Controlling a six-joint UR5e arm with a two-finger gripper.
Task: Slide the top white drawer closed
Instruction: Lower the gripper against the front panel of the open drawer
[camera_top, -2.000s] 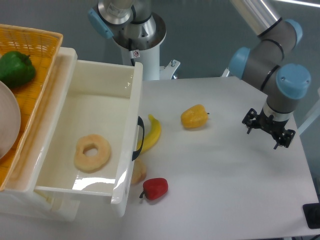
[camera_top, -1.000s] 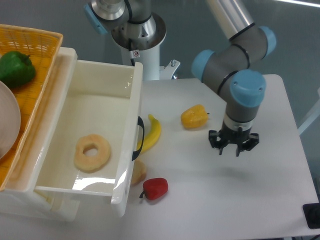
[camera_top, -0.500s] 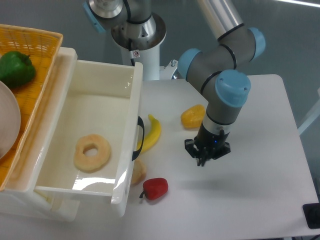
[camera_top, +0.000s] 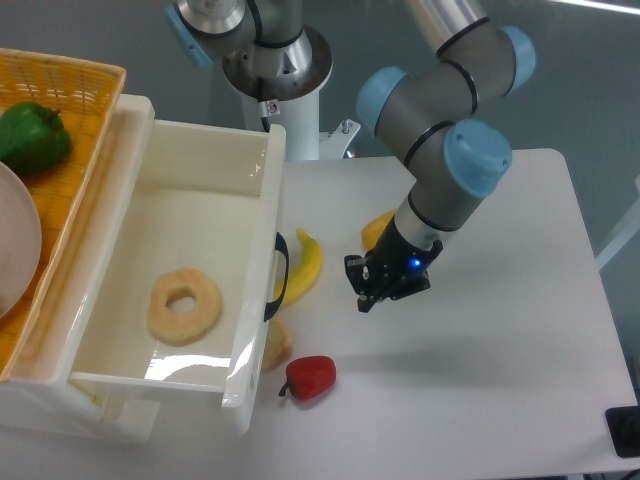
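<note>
The top white drawer (camera_top: 190, 210) stands pulled far out to the right, a glossy white box with a curved black handle (camera_top: 279, 275) on its front panel. A doughnut (camera_top: 185, 305) lies inside it. My gripper (camera_top: 372, 288) hangs over the table to the right of the handle, about a hand's width away, touching nothing. Its short dark fingers look close together, but I cannot tell whether they are shut. It holds nothing.
A banana (camera_top: 305, 265) lies just right of the handle, a yellow pepper (camera_top: 380, 228) sits partly behind my wrist, a red pepper (camera_top: 310, 376) and a bun (camera_top: 277, 345) lie near the drawer's front corner. An orange wicker basket (camera_top: 70, 85) with a green pepper (camera_top: 32, 135) stands at the left.
My arm has swung from the table's right edge leftward across the table, and the gripper now sits near the banana and the drawer handle. The drawer and the foods have not moved.
</note>
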